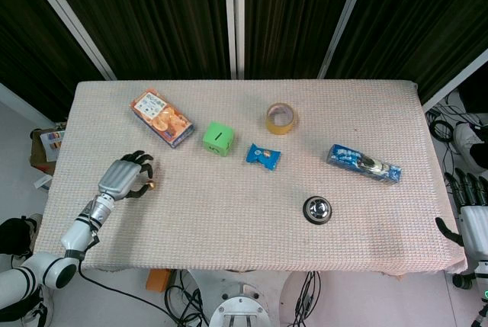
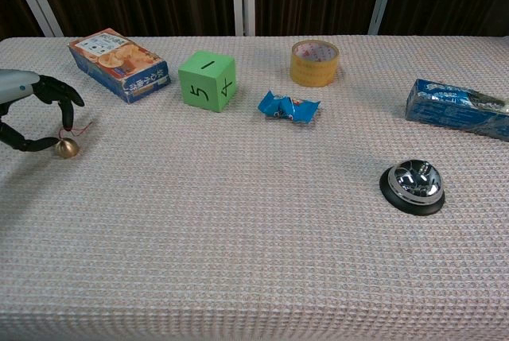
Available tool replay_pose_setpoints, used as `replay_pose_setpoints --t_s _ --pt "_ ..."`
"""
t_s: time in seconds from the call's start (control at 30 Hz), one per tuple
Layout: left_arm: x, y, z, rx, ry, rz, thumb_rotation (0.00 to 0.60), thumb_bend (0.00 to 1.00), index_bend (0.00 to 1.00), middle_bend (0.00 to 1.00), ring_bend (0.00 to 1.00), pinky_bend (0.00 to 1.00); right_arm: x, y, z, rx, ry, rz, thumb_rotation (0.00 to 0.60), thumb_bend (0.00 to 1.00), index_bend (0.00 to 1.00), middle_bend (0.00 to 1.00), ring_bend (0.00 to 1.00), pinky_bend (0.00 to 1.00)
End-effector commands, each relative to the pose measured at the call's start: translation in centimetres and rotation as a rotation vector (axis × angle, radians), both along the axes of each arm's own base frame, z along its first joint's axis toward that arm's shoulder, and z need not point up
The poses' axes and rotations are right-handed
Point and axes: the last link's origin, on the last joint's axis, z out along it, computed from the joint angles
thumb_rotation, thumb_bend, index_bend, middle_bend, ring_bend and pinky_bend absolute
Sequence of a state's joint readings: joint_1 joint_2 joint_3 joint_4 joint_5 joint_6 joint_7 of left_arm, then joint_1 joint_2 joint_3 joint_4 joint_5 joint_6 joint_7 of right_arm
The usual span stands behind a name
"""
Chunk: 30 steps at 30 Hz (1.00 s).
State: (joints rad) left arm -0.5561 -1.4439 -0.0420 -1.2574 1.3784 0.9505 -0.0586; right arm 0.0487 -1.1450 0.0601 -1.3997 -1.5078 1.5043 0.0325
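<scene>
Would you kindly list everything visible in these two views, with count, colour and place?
small bell: one, brass, far left, at the left hand's fingertips
biscuit box: one, orange and blue, back left
cube: one, green, numbered, right of the box
snack packet: one, blue, centre
tape roll: one, tan, back centre
long packet: one, blue, right
desk bell: one, chrome on black, front right
table: one, beige woven cloth
left hand: one, silver and black, fingers curled about the small bell
right hand: one, off the table's right edge

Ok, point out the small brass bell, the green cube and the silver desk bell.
Small brass bell (image 2: 67, 147), chest view, on its round body.
Green cube (image 2: 206, 80), chest view, on the front face with the 5.
Silver desk bell (image 2: 413, 180), chest view, on its dome.
</scene>
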Motion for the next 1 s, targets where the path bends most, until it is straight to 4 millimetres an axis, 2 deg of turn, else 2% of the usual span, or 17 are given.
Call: replay_pose_setpoints --t_s 0.03,1.0 --pt "0.03 -0.01 -0.05 0.0 -0.001 -0.001 0.6 0.37 0.47 0.2 0.09 0.21 0.05 -0.02 -0.01 0.0 0.0 0.002 0.6 0.16 0.0 0.0 0.0 0.0" --pt "-0.12 0.07 -0.11 -0.007 0.005 0.005 0.6 0.37 0.48 0.2 0.09 0.21 0.1 0.0 -0.02 0.002 -0.004 0.0 0.6 0.16 0.0 0.0 0.0 0.0"
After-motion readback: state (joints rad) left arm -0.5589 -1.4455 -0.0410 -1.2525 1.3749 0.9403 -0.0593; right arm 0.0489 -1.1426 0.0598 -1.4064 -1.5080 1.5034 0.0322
